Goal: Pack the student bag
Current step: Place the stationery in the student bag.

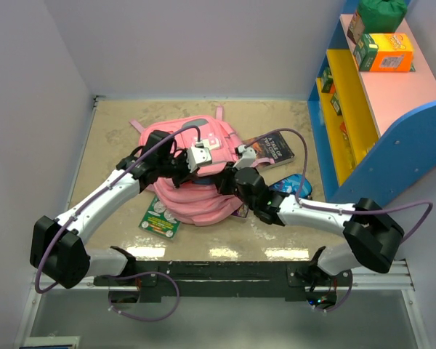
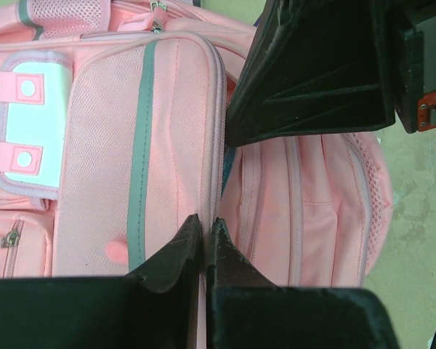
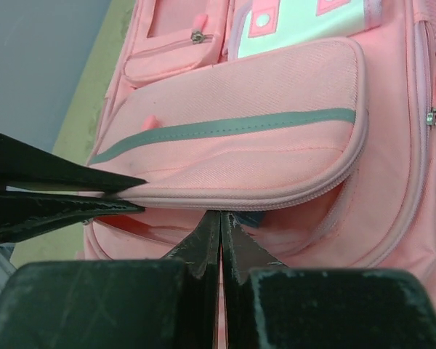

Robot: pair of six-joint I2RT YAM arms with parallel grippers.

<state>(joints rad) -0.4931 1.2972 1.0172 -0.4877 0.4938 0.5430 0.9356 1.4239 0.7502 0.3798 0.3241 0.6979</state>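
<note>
Large pink fabric backpack with grey trim (image 1: 196,200) lies flat mid-worktop, front face up, between both arms. The beige speckled worktop (image 1: 116,138) also carries a dark paperback book (image 1: 276,149) just right of the bag and a green printed card (image 1: 158,217) at its near-left edge. A blue-yellow-pink shelf unit (image 1: 392,94) stands well apart on the right.

Left gripper (image 2: 207,229): clenched, a thin fold of pink fabric pinched at the seam beside the front zip pocket (image 3: 232,102). Right gripper (image 3: 219,222): clamped tight, tips buried in the zip seam under that pocket. It looks to nip the lower lip of the main opening, though the fabric between the tips is hard to see. A dark slit shows there, so the compartment looks partly open.

Handling, as a judgement:
- The backpack is soft and floppy, with no frame showing. It sags and folds wherever it is lifted.
- It is probably light and not fragile.
- The woven cloth is grippy, not slippery, but a thin pinch can slide off.
- Best holds are the piped zip edge or the lips of the opening, one gripper per side, pulling apart so the mouth stays wide.
- The top handle or straps suit moving the whole bag.
- Avoid the mesh side panels, which stretch.
- Expect the body to drag across the worktop rather than lift cleanly.
</note>
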